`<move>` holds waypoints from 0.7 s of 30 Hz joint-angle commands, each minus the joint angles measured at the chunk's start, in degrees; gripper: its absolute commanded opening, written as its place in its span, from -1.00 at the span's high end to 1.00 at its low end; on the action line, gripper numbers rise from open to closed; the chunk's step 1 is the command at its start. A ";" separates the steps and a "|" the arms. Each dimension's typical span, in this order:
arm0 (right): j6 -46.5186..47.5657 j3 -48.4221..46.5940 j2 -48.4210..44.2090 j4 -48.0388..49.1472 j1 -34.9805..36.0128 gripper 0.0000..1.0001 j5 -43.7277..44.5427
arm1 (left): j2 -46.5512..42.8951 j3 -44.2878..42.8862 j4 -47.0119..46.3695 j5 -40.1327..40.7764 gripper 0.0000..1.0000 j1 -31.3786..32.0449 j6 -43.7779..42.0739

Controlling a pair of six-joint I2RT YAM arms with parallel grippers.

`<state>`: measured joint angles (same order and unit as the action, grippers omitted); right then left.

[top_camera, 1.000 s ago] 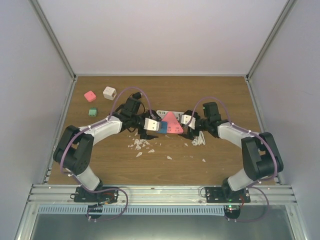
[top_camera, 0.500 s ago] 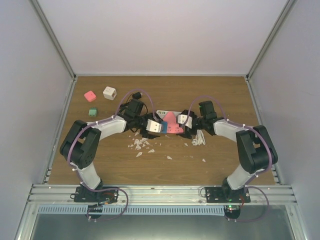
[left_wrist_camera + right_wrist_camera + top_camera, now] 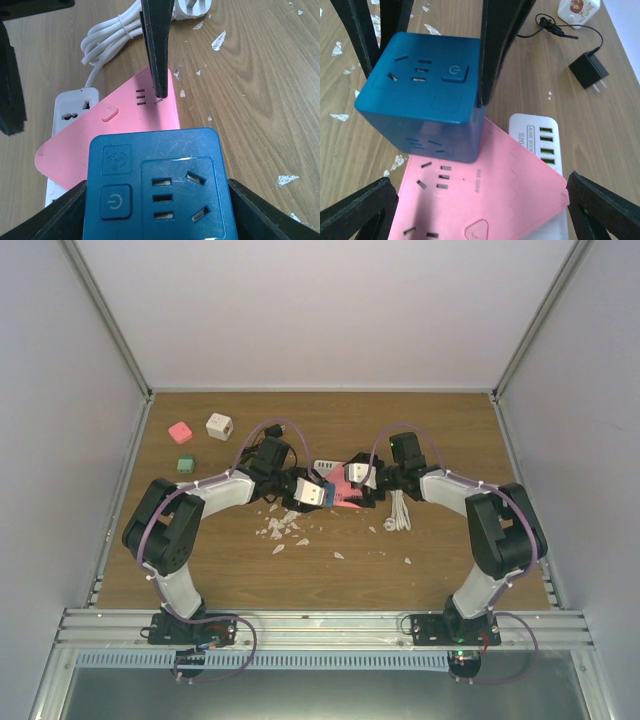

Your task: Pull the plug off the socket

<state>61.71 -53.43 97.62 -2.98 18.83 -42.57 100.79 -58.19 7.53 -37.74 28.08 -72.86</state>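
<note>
The blue plug (image 3: 155, 185) is seated in the pink socket (image 3: 495, 200) on the table (image 3: 450, 550) and is clamped by the left gripper (image 3: 156, 215), ready for pulling. The socket is straddled by the right gripper (image 3: 482, 212), seemingly as an anchor; its jaws do not pinch it yet.

you're working in a robotics test cell in a lab, not a home or a shop. plain pale panels (image 3: 320, 310) wall in the bench on three sides, held by bare aluminium posts (image 3: 108, 325). the wood-grain desk (image 3: 460, 430) ends at a slotted metal rail (image 3: 320, 620), where the left arm (image 3: 165, 535) and right arm (image 3: 500, 530) are bolted down, with purple cables (image 3: 270, 423) looped along them. what lies on the desk is practice stock: a blue socket cube (image 3: 155, 185), a pink socket block (image 3: 125, 117), small coloured cubes (image 3: 180, 432) and scattered white chips (image 3: 282, 530).
</note>
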 commanded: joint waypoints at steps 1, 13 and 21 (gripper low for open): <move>1.37 -1.65 2.05 -0.74 1.67 -0.80 -2.16 | 0.04 -0.40 -1.02 -2.08 -0.12 0.03 -2.81; -0.92 -2.74 3.98 0.24 4.70 -0.25 -0.61 | -2.58 -1.95 9.04 -7.17 0.12 -2.64 -5.52; -2.69 -2.63 5.43 2.44 7.71 -0.13 5.05 | -2.66 -1.69 9.48 -6.91 0.13 -2.65 -4.54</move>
<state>59.99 -55.24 101.67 -2.31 25.36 -40.07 99.90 -59.07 14.81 -41.60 25.34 -77.23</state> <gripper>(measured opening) 0.570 0.644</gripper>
